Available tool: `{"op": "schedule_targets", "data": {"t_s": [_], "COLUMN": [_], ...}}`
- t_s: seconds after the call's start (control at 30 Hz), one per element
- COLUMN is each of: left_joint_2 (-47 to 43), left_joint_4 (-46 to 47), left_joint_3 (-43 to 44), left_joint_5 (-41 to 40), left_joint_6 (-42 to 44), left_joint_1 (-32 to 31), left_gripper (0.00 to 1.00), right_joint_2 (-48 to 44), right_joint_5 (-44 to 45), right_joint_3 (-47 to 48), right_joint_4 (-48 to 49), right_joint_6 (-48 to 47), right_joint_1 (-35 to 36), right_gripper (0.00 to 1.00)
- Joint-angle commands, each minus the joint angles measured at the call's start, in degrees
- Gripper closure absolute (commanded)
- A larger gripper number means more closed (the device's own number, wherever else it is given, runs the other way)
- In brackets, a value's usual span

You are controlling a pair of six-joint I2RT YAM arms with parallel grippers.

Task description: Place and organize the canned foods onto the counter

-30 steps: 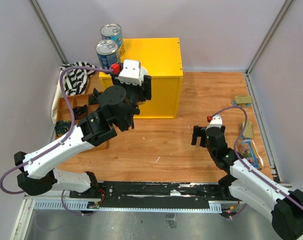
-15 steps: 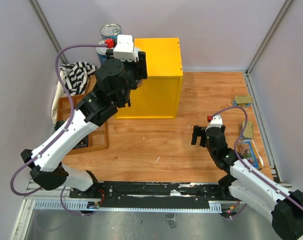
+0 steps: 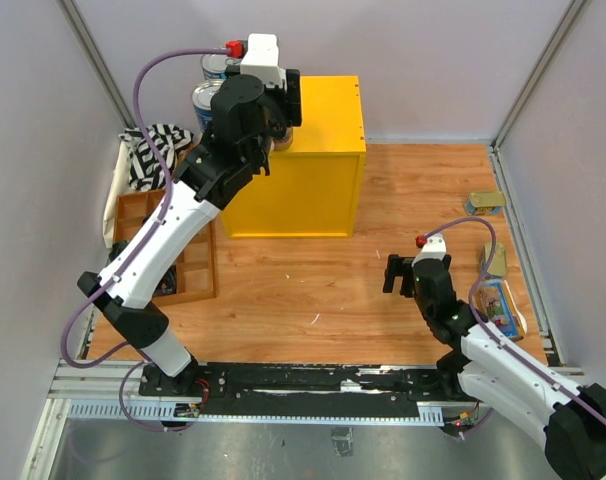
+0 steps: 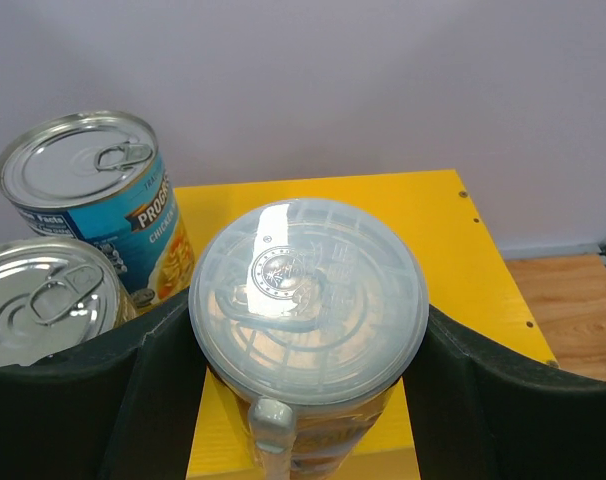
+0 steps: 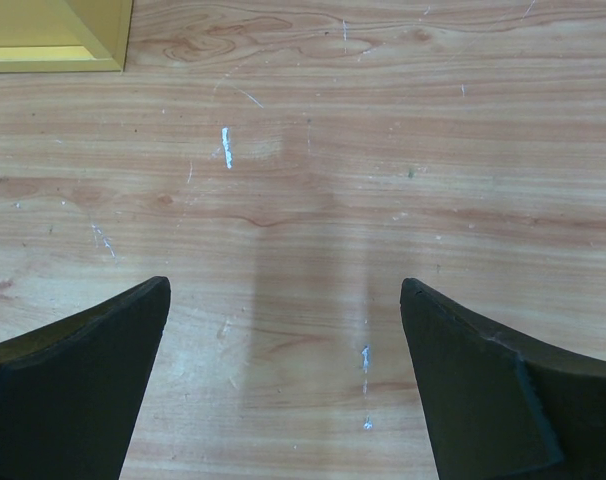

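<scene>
White-lidded can, clamped in left tool above yellow desk, just beside two blue cans: risk of nudging those neighbours or tipping off the near edge on release; right tool open, empty.

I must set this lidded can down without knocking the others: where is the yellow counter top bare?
Bare: the counter top right of the held can, out to its right edge. Crowded: the left side, where two blue cans stand close together.
</scene>
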Motion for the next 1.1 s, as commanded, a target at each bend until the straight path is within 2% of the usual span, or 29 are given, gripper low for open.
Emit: {"op": "schedule_targets", "data": {"t_s": [0.0,0.43,1.07], "left_joint_2": [0.8,7.0,15.1], "left_joint_4": [5.5,5.8,8.0], "left_joint_3": [6.9,12.0,18.8], "left_joint_5": [2.0,3.6,-1.2], "left_joint_6": [-0.2,0.0,0.1], "left_joint_1": [2.6,4.4,6.0], "left_gripper": [1.00,1.00,1.00], "right_joint_2": [-1.9,-0.9,-1.5], "right_joint_5": [0.4,-0.3,-0.6], "right_joint_3": [-1.6,-1.7,-2.2], "right_joint_4": [1.7,2.9,3.6], "right_joint_6": [0.2,-0.5,-0.8], "right_joint_1": [-0.5,-0.5,-0.4], "right_gripper": [0.02,0.02,0.02]}}
